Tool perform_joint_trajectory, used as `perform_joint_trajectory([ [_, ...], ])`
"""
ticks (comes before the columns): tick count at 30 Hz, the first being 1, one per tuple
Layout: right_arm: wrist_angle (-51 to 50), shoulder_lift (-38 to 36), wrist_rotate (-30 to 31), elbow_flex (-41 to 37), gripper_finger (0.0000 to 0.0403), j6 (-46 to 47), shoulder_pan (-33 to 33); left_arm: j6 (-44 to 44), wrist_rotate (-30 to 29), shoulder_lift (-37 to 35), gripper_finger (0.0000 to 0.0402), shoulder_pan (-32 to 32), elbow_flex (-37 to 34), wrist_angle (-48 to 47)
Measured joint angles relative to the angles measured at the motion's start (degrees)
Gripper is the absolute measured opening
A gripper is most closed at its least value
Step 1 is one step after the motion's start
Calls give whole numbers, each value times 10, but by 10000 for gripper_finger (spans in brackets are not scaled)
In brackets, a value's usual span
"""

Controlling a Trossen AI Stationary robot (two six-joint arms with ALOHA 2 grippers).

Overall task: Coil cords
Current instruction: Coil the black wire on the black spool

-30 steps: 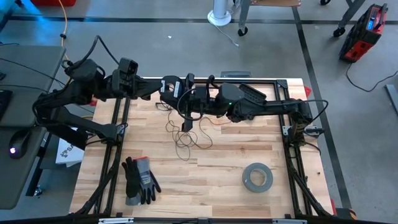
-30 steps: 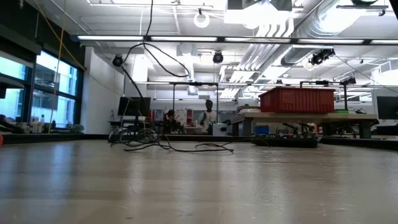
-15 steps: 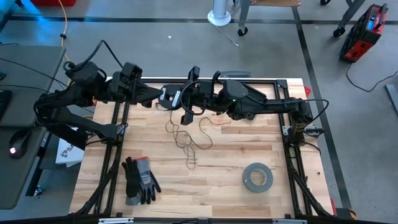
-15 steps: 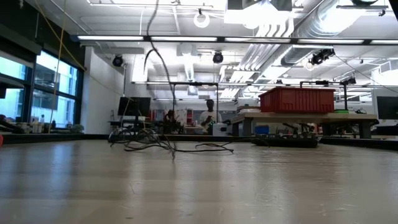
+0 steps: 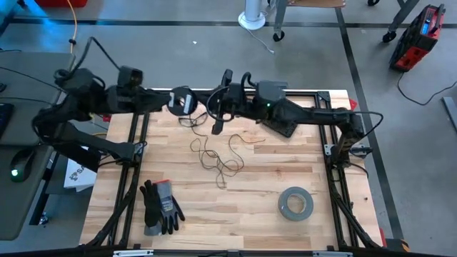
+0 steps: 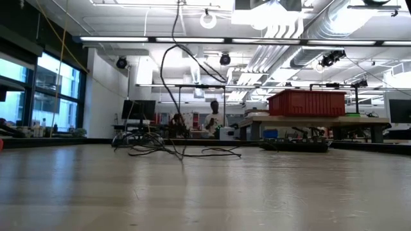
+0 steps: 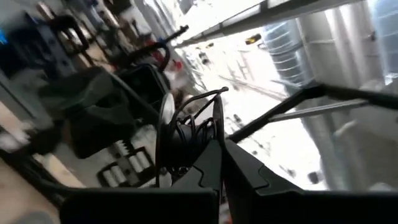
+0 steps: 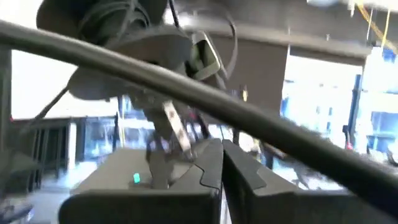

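A very thin dark cord (image 5: 214,153) lies in loose loops on the wooden table (image 5: 285,164), and one strand rises from them (image 6: 168,77). Its small round black spool (image 5: 182,101) hangs above the table's far left, and my left gripper (image 5: 176,101) is shut on it. The spool (image 7: 184,135) carries several wound turns. Just right of it my right gripper (image 5: 218,113) is shut on the cord, high over the far edge. In the right wrist view its fingers (image 8: 221,152) point at the spool (image 8: 124,28). My left gripper pinches the spool at its rim (image 7: 208,140) between its two shut fingers. They come nearly level from the table's left. The spool is lifted clear of the table, with cord trailing down from it. My right gripper is shut on the cord a short way from the spool, coming nearly level from the table's right. The strand is too thin to make out between the fingers. Below the gripper the cord (image 5: 230,143) hangs slack, its lower loops lying on the table.
A grey tape roll (image 5: 295,203) lies near the front right. Dark gloves (image 5: 160,207) lie at the front left. Black frame rails (image 5: 335,178) run along the table's left and right sides.
My left gripper has drawn back toward the table's left edge with the spool and rolled a little. My right gripper has moved toward the far edge. The hanging strand has swung sideways, and the loops on the table have shifted a little.
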Motion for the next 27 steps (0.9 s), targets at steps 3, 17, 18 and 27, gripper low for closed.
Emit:
perform_joint_trajectory([
  [3,-45,-12,-1,-1,0,8,-10,81,-7,-14,0,0,0,-36],
  [17,-267,-107,-137,0,26,106,-52,496,-147,5,0,2,0,-185],
  [18,-278,-107,-138,0,38,106,-49,518,-146,12,0,2,0,-182],
  [27,-319,-105,-75,-1,144,42,-11,589,-145,50,0,2,-1,-160],
])
